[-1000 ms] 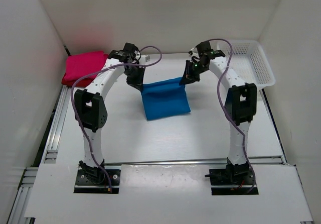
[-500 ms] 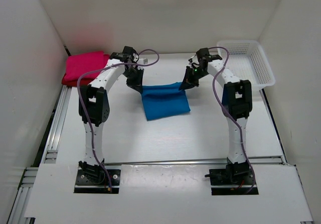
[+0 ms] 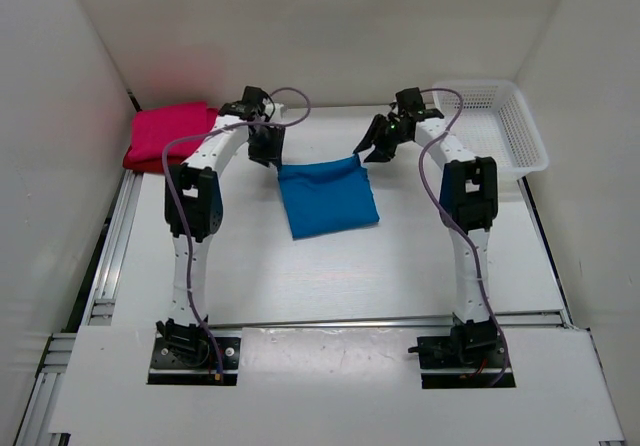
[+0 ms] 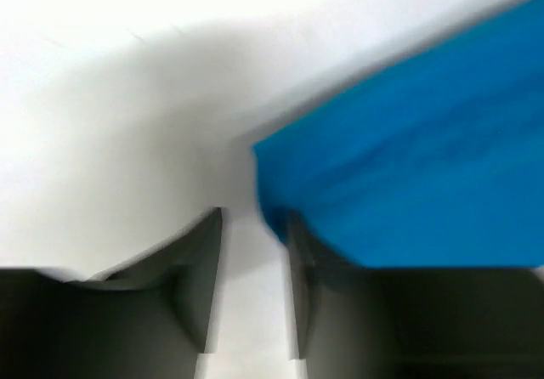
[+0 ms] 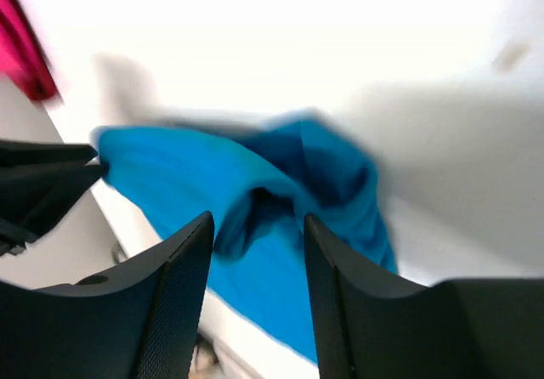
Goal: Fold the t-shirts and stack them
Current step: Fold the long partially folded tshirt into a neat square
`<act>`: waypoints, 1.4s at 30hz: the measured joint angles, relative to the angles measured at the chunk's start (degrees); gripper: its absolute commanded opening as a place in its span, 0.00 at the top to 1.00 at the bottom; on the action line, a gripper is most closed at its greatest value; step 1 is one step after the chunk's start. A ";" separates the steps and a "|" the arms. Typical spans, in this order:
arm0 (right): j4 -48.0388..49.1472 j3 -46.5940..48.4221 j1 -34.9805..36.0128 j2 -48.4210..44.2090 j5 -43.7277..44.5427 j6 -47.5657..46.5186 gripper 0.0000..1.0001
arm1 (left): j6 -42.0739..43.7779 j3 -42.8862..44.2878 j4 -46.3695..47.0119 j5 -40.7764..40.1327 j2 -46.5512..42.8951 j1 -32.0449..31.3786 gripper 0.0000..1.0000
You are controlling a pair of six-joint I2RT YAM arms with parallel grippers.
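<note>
1. Blue t-shirt [image 3: 328,198] folded, middle of counter [image 3: 350,276].
2. Pink t-shirt [image 3: 165,131] folded at far-left counter corner.
3. Left claw [image 4: 253,219] slightly open, empty, beside blue t-shirt's far-left corner.
4. Right claw [image 5: 257,222] spread open, empty, at its far-right corner.

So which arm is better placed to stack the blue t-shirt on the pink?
Probably left: the left hand, open, is at the blue t-shirt's corner nearest the pink t-shirt; the right hand is farther.

I count three t-shirts on my feeds: one bright blue t-shirt [image 3: 328,198], one magenta-pink t-shirt [image 3: 170,126] and one dark red t-shirt [image 3: 140,162]. I see one white mesh basket [image 3: 520,131], one table [image 3: 330,276], and two arms: the left arm [image 3: 190,206] and the right arm [image 3: 470,196].
</note>
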 measured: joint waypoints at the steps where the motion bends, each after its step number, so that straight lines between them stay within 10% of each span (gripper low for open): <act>1: 1.42 0.70 -0.37 0.00 1.16 0.96 0.47 | 0.17 1.40 0.72 -1.25 0.44 0.48 0.19; 3: 4.26 1.95 -1.36 -0.24 3.32 2.51 0.47 | 0.39 4.42 2.25 -3.65 0.63 1.60 0.00; 6: 6.56 2.01 -2.58 -1.64 5.68 3.15 0.54 | 0.00 8.22 4.96 -6.64 0.15 2.95 0.00; 14: 8.96 -7.72 -1.03 -12.26 5.29 0.04 1.00 | 0.09 -2.78 7.80 -7.52 -7.72 -0.81 0.60; 20: 9.62 -9.90 5.16 -12.07 0.13 -0.48 1.00 | 0.24 -5.86 6.58 -5.90 -6.10 -9.40 0.66; 42: 18.18 -3.06 1.16 5.84 6.51 13.57 1.00 | 0.26 6.64 6.91 -13.66 7.26 -7.50 0.28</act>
